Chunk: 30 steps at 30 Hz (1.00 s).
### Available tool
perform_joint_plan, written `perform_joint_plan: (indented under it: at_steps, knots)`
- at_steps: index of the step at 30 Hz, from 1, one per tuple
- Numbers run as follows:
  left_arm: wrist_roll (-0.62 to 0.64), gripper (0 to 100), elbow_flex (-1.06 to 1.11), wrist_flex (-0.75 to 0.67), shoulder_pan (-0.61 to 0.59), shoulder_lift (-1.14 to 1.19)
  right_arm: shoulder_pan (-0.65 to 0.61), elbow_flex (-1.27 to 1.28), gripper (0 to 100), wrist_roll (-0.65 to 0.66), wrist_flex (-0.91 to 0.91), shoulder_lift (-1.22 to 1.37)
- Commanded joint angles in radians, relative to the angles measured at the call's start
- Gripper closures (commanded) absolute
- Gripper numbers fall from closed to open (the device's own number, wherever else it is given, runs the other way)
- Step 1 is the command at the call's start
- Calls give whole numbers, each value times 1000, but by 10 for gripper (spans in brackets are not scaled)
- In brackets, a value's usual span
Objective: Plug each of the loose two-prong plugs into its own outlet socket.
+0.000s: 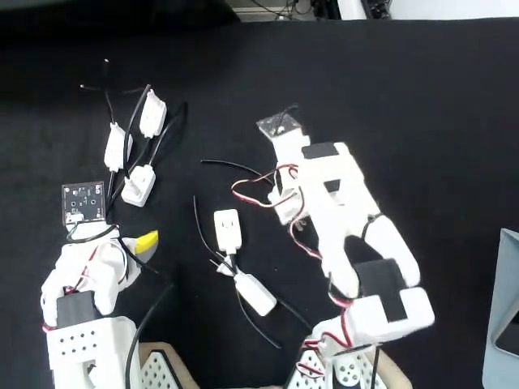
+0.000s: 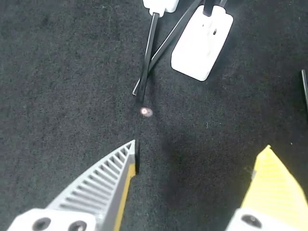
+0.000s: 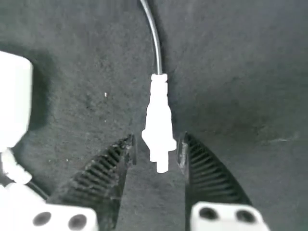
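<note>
right claw [image 3: 156, 144] open, a finger each side of the white plug [image 3: 159, 115], lower middle of frame on the black bench [image 3: 240, 72] | plug likely light, hard, slick, on a springy cord: pinch its thicker body | left claw [image 2: 199, 147] open, empty

A black, felt-like cloth [image 1: 422, 121] is covering the whole tabletop, taking an even light and giving back hardly any glare. Beyond its far edge a pale strip of surface [image 1: 454, 8] is showing, with dark cables [image 1: 284, 6] lying nearby. A grey-blue object [image 1: 507, 308] is poking in at the right edge.
</note>
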Motion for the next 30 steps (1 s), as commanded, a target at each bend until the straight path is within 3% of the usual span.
perform_joint_plan:
  at_steps: [1,23,30]
  knots:
    - [-11,626,-5,5,-4,-6,17,-39,850,8,-14,50]
    - [-11,626,-4,5,-4,-6,8,-15,851,2,-126,42]
    - [-11,626,-4,5,-4,-6,5,-13,952,9,-126,50]
